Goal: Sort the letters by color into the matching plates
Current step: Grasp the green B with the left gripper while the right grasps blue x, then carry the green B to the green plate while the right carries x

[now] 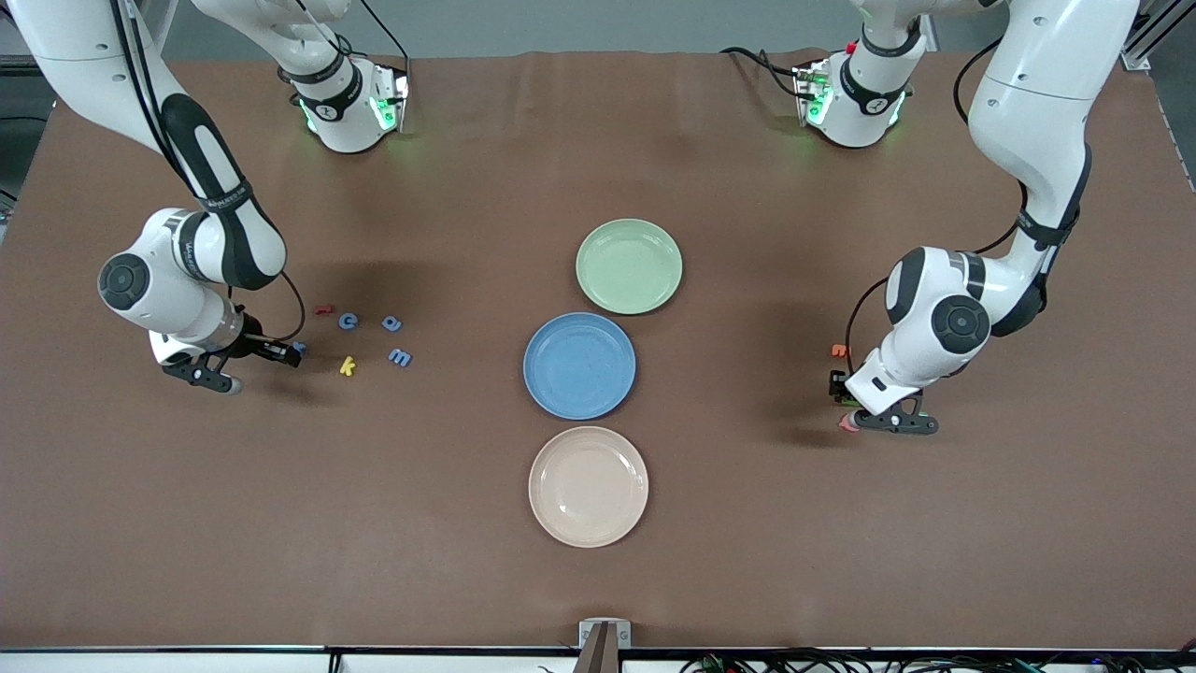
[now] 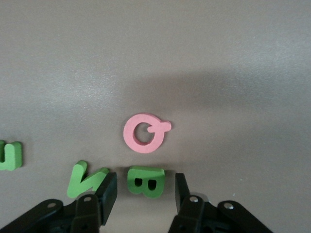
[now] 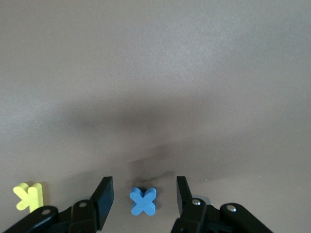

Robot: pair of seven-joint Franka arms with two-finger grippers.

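Both arms are down on the bench at once. The left claw [image 2: 146, 191] straddles a green B [image 2: 145, 181], fingers [image 2: 108, 190] either side but parted, nothing pinched yet; a green N [image 2: 86, 179] sits just beside one finger, a pink Q [image 2: 145, 133] near. The right claw [image 3: 145, 196] brackets a blue X [image 3: 143, 201], likewise spread and not touching. These letters look light, stiff and thick-edged: squeeze across the flat sides, low. The green plate [image 1: 629, 266] and blue plate [image 1: 579, 365] wait mid-bench, well apart from both.
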